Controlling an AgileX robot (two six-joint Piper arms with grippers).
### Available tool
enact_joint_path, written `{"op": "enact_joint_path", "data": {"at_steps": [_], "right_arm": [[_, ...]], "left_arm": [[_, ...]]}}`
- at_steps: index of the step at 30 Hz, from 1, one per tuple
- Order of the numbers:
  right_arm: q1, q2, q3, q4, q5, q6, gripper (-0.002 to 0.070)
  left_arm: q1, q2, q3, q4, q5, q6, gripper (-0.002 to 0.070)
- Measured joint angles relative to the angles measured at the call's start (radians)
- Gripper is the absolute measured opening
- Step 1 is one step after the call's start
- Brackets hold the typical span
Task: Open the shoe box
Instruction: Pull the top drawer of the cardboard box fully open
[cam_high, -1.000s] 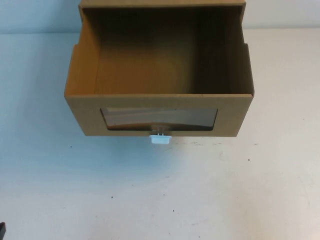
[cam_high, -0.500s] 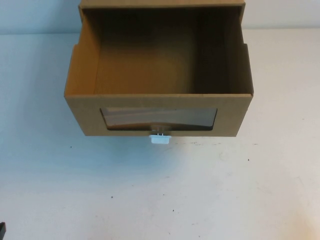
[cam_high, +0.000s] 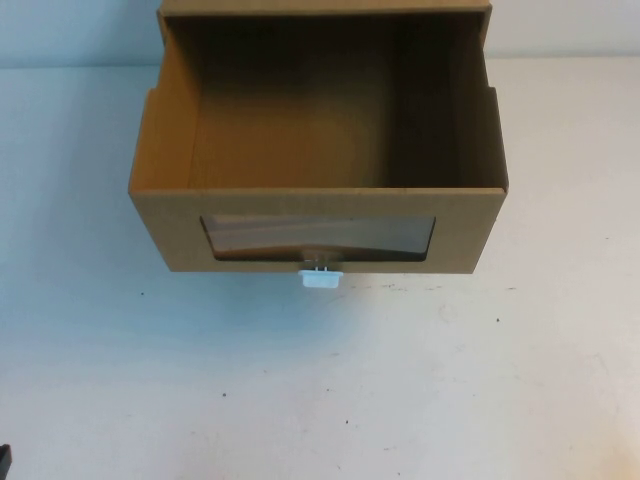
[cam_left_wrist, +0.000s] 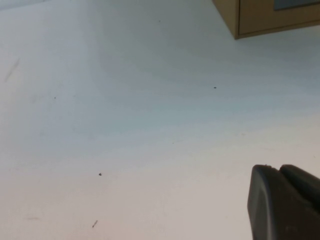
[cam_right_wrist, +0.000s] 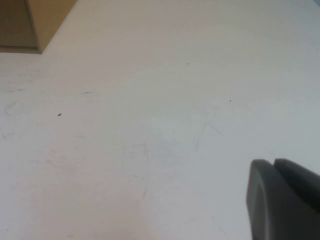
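Note:
The brown cardboard shoe box (cam_high: 318, 228) stands at the far middle of the table with its drawer pulled out toward me, its inside bare. The drawer front has a clear window (cam_high: 318, 238) and a small white pull tab (cam_high: 322, 276) at its lower edge. A corner of the box (cam_left_wrist: 270, 17) shows in the left wrist view and another corner (cam_right_wrist: 35, 22) in the right wrist view. My left gripper (cam_left_wrist: 277, 170) hovers over bare table, far from the box, shut and holding nothing. My right gripper (cam_right_wrist: 274, 164) is likewise shut over bare table, away from the box.
The white tabletop (cam_high: 320, 380) stretches from the box to the near edge, marked only by small dark specks. A dark bit of the left arm (cam_high: 4, 462) shows at the near left corner.

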Motion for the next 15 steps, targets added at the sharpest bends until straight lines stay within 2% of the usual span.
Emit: {"op": "enact_joint_path", "data": {"at_steps": [15], "right_arm": [[0.000, 0.000, 0.000, 0.000, -0.002, 0.000, -0.0013]], "left_arm": [[0.000, 0.000, 0.000, 0.018, 0.000, 0.000, -0.0006]]}}
